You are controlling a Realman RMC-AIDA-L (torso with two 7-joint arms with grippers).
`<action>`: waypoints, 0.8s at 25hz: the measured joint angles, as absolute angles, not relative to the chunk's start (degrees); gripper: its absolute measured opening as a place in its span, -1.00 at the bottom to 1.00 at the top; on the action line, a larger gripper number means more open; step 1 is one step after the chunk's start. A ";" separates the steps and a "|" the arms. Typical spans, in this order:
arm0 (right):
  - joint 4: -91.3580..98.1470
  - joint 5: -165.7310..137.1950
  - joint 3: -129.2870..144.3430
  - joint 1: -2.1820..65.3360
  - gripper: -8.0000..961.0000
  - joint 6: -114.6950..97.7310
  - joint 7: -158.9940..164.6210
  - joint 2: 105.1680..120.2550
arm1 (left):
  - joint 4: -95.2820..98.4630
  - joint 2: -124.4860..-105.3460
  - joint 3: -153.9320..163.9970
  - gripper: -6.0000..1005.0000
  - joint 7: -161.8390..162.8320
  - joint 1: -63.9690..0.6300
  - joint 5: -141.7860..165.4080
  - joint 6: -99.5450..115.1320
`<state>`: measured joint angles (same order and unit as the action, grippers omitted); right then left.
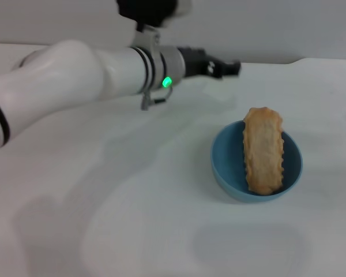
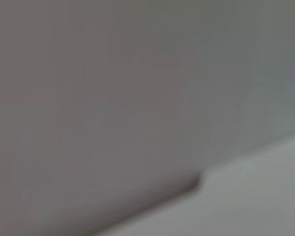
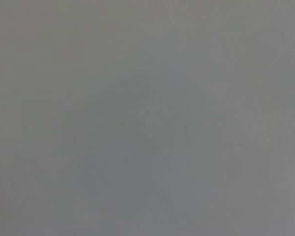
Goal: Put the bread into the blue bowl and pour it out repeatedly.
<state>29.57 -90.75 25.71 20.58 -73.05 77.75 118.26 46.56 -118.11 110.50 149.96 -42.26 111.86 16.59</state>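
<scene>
One loaf, one bowl: the bread [image 1: 263,151] lies in the blue bowl [image 1: 225,170], tan flat side up, its ends riding over the far and near rim.
Bread fit: too long to drop flat; propped across the bowl rather than sunk to the bottom, as far as head view shows.
Bowl pos: upright on the white table [image 1: 132,219], on the robot's right side of the work area, nothing touching it.
Left gripper [image 1: 228,68]: held out over the far part of the table, well apart from bowl & bread, nothing in it; can't tell whether fingers are spread or closed.
Left arm: reaches across from the left; green light on near the wrist.
Right arm: not visible in head view; its wrist view gives only flat grey, no info.
Left wrist view: grey wall & table edge only, no task items.
Done (judged): the "put in" half of this cycle looks finished.
Left (judged): grasp the bowl, tip it so the bread slides out onto the table, then reload & repeat.
Cycle count: can't tell.
</scene>
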 joint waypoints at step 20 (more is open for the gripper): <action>3.70 -48.97 25.30 20.62 0.40 -71.34 23.73 118.90 | 38.93 -119.01 133.83 0.73 161.07 -30.89 111.24 -34.49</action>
<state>3.70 -48.97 25.31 20.62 -71.34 23.73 118.90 38.93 -119.01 133.83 161.07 -30.89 111.24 -34.49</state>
